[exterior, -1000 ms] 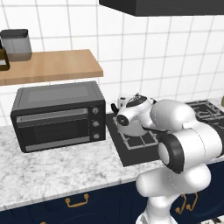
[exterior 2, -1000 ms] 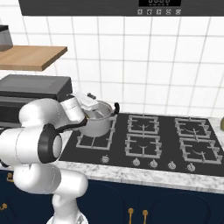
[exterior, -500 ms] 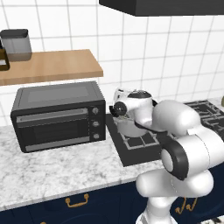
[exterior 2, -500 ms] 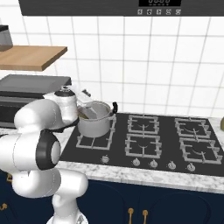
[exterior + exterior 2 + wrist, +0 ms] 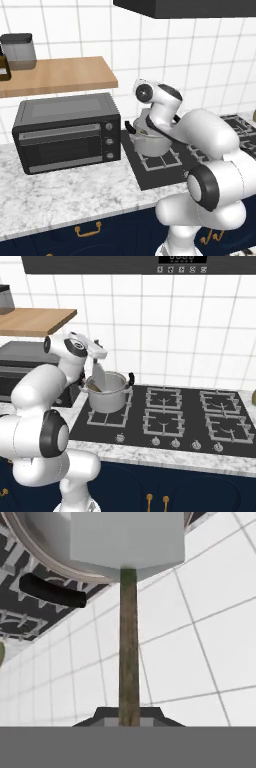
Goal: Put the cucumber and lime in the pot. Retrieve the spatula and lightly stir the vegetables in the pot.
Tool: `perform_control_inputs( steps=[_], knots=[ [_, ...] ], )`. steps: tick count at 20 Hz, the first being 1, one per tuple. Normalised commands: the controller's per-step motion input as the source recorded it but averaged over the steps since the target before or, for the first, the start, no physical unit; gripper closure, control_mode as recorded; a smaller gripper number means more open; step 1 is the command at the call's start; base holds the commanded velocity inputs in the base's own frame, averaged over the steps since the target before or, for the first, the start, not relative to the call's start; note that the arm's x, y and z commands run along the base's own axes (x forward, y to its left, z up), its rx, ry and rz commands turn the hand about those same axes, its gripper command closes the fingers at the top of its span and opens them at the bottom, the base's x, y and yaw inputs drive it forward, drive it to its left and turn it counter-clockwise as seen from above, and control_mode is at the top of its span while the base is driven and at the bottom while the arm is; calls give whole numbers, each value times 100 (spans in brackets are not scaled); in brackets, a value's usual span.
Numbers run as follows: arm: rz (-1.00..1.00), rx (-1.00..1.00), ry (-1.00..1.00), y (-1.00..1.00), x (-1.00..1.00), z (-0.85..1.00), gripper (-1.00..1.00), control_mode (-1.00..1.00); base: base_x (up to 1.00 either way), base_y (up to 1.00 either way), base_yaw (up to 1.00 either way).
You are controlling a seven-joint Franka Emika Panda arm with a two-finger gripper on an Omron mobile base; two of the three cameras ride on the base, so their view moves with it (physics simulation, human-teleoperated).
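The shiny steel pot [image 5: 107, 397] with black loop handles stands on the stove's rear left burner, and its rim [image 5: 30, 549] and one handle curve across the top of the hand view. My gripper [image 5: 98, 354] hangs just above the pot, shut on the wooden handle of the spatula [image 5: 128, 652]. The spatula's flat grey blade [image 5: 99, 376] points down into the pot. In the left base view my own arm covers part of the pot [image 5: 150, 145]. The cucumber and the lime are hidden from view.
A black toaster oven [image 5: 67, 132] sits on the marble counter close to the pot's left. Above it is a wooden shelf [image 5: 60, 75] carrying a dark jar [image 5: 19, 50]. The black cooktop [image 5: 185, 416] stretches right, and a range hood [image 5: 125, 263] hangs overhead.
The hand has risen from low beside the pot to above its rim, tilting the spatula more upright while the blade stays in the pot. The grip has not changed.
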Motion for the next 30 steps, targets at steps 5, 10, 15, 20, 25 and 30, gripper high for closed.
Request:
perform_control_inputs(
  steps=[5,10,15,20,25,30],
  knots=[
    [0,0,12,-4,0,-5,100,-100,0,0,0],
    [0,-6,0,-36,-5,-40,100,-100,0,0,0],
    [1,-3,-7,-3,0,6,100,-100,0,0,0],
    [13,2,-4,1,6,19,100,-100,0,0,0],
    [19,11,0,-1,0,0,100,-100,0,0,0],
    [19,12,0,-8,0,-2,100,-100,0,0,0]
  ],
)
